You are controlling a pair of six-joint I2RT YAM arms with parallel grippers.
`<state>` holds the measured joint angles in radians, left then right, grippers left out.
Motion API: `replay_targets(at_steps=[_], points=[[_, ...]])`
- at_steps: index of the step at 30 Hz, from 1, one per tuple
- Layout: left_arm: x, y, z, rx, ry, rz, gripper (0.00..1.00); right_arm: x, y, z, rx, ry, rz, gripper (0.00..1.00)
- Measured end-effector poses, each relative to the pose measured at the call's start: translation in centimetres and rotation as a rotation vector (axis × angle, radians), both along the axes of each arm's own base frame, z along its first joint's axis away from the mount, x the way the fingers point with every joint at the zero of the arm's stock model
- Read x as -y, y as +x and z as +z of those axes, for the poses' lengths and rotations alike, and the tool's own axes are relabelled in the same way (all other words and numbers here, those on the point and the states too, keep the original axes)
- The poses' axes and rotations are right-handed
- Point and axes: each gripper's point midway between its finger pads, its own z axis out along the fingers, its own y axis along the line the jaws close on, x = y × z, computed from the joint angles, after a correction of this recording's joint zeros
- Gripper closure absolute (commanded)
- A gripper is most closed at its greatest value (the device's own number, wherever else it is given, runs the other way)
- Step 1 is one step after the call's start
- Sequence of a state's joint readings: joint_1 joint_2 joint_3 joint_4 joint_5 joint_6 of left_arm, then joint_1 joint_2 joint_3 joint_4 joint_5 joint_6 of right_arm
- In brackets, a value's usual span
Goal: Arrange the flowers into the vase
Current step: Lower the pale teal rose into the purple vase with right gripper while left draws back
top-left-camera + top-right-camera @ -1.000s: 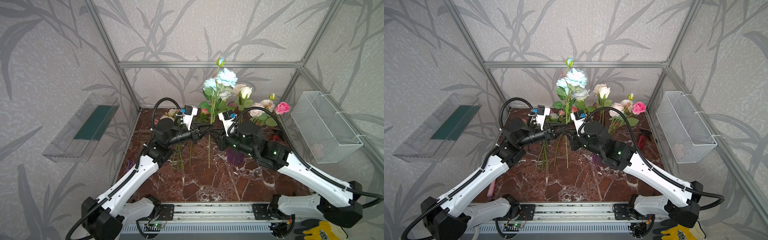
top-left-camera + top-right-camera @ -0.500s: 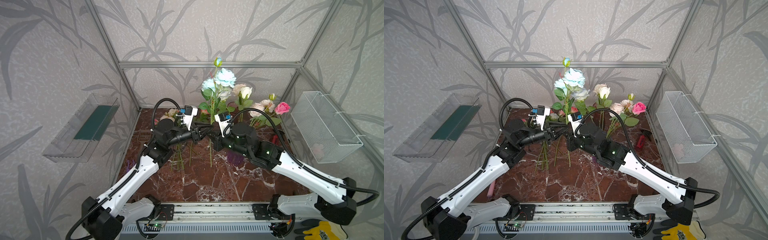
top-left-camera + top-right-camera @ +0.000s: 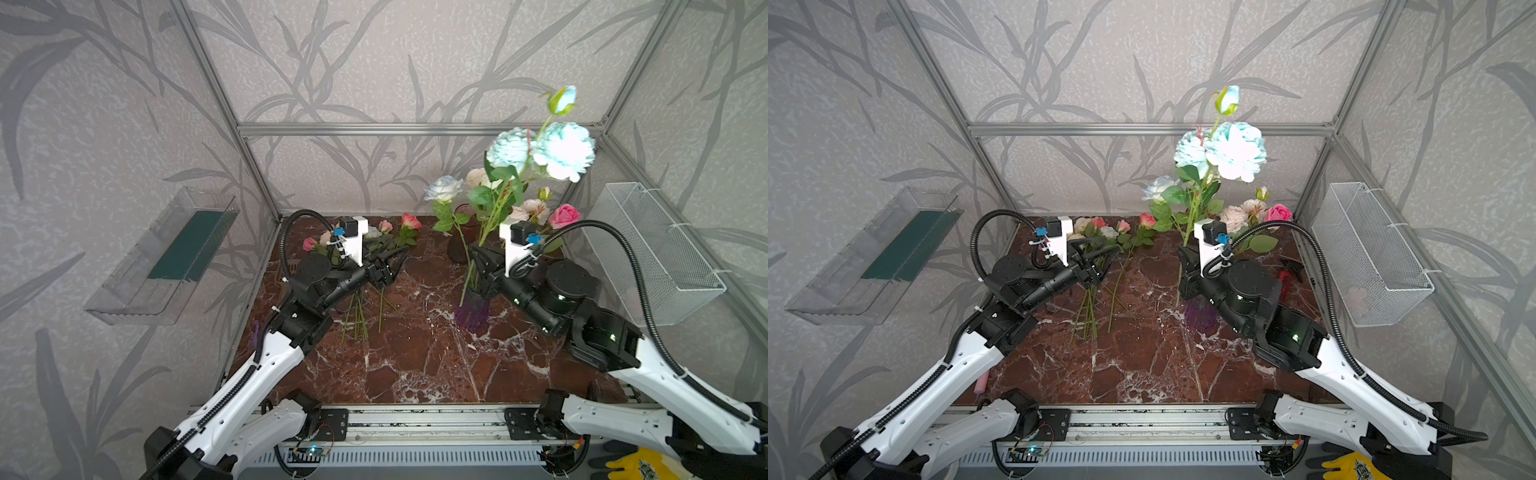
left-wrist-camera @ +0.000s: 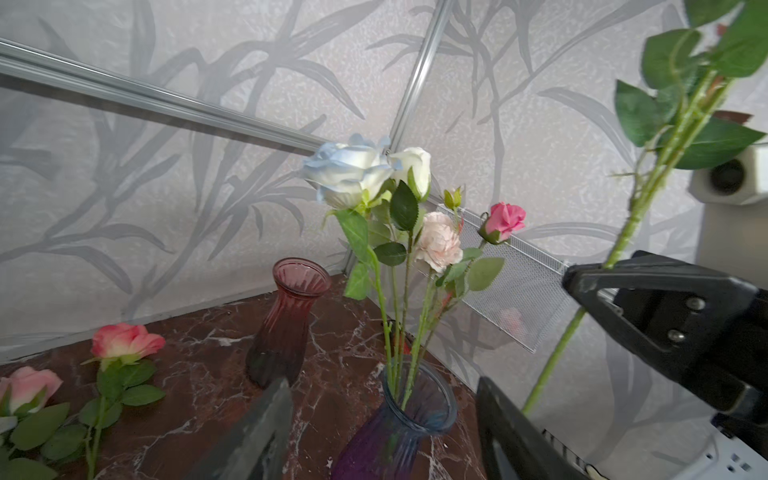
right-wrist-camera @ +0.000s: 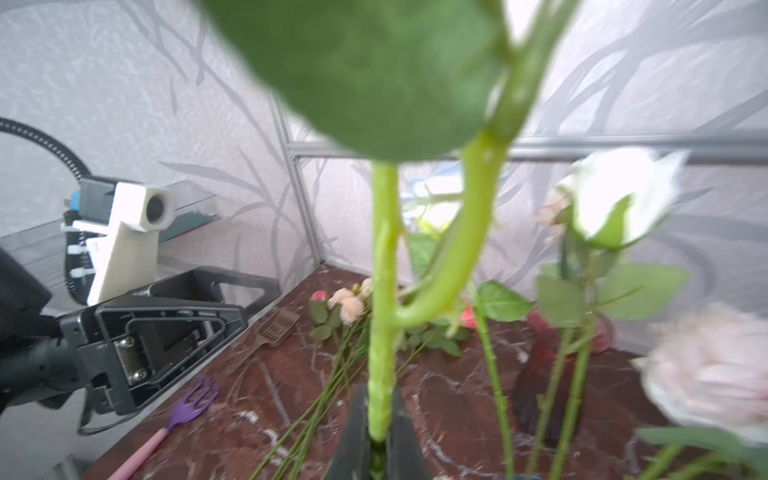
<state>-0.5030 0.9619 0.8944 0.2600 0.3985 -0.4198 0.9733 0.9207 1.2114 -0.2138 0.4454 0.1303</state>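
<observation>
My right gripper (image 3: pixel 478 262) (image 3: pixel 1185 266) (image 5: pixel 378 399) is shut on the green stem (image 5: pixel 382 332) of a tall flower with big pale blue heads (image 3: pixel 565 149) (image 3: pixel 1235 149). The stem's lower end hangs close by the mouth of the purple vase (image 3: pixel 471 309) (image 3: pixel 1200 313) (image 4: pixel 399 432). Several flowers stand in that vase, among them a blue-white rose (image 4: pixel 349 174) and a pink one (image 4: pixel 503 220). My left gripper (image 3: pixel 395 259) (image 3: pixel 1106 257) (image 4: pixel 384 395) is open and holds nothing. More flowers (image 3: pixel 361 307) (image 3: pixel 1090 307) lie on the marble left of centre.
A dark red vase (image 4: pixel 291 324) (image 3: pixel 457 245) stands without flowers behind the purple one. A wire basket (image 3: pixel 660 249) hangs on the right wall and a clear tray (image 3: pixel 166 257) on the left wall. A purple fork (image 5: pixel 191 403) and a brown slotted spatula lie near the left edge.
My left gripper has opened and let go of the blue flower's stem. My right gripper has shut on it and carried it right, over to the purple vase.
</observation>
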Motion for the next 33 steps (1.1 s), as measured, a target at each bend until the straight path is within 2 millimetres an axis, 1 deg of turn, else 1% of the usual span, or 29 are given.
replay_targets(at_steps=[3, 5, 7, 9, 11, 15, 20, 23, 25, 29, 30, 33], points=[[-0.5, 0.8, -0.7, -0.014, 0.003, 0.046, 0.29, 2.4, 0.7, 0.6, 0.068, -0.046, -0.088, 1.00], [-0.7, 1.2, -1.0, -0.021, 0.005, 0.066, 0.29, 3.8, 1.7, 0.8, 0.093, -0.060, -0.148, 1.00], [-0.9, 1.5, -1.0, -0.023, 0.005, 0.081, 0.29, 4.9, 2.7, 0.4, 0.103, -0.081, -0.200, 1.00], [-1.0, 1.6, -1.1, -0.024, 0.003, 0.093, 0.29, 5.4, 3.8, -0.7, 0.089, -0.104, -0.232, 1.00], [-1.1, 1.8, -1.2, -0.026, 0.004, 0.100, 0.29, 5.7, 4.8, -2.2, 0.066, -0.130, -0.252, 1.00], [-1.1, 2.0, -1.3, -0.026, 0.003, 0.104, 0.29, 5.7, 5.9, -4.9, 0.029, -0.168, -0.260, 1.00], [-1.1, 2.5, -1.6, -0.035, 0.004, 0.110, 0.30, 5.7, 6.3, -6.9, 0.009, -0.170, -0.260, 1.00], [-1.2, 2.7, -1.8, -0.044, 0.003, 0.113, 0.30, 5.9, 6.4, -8.5, -0.014, -0.168, -0.265, 0.99], [-1.4, 2.8, -1.8, -0.043, -0.001, 0.118, 0.30, 6.0, 6.4, -9.4, -0.030, -0.158, -0.267, 0.95], [-1.6, 3.1, -1.7, -0.045, -0.012, 0.125, 0.30, 6.3, 6.1, -11.5, -0.069, -0.145, -0.270, 0.91], [-1.6, 3.2, -1.7, -0.047, -0.014, 0.125, 0.30, 6.4, 6.1, -12.1, -0.080, -0.142, -0.271, 0.88], [-1.7, 3.5, -1.9, -0.053, -0.014, 0.127, 0.30, 6.6, 5.9, -13.2, -0.109, -0.136, -0.277, 0.74]])
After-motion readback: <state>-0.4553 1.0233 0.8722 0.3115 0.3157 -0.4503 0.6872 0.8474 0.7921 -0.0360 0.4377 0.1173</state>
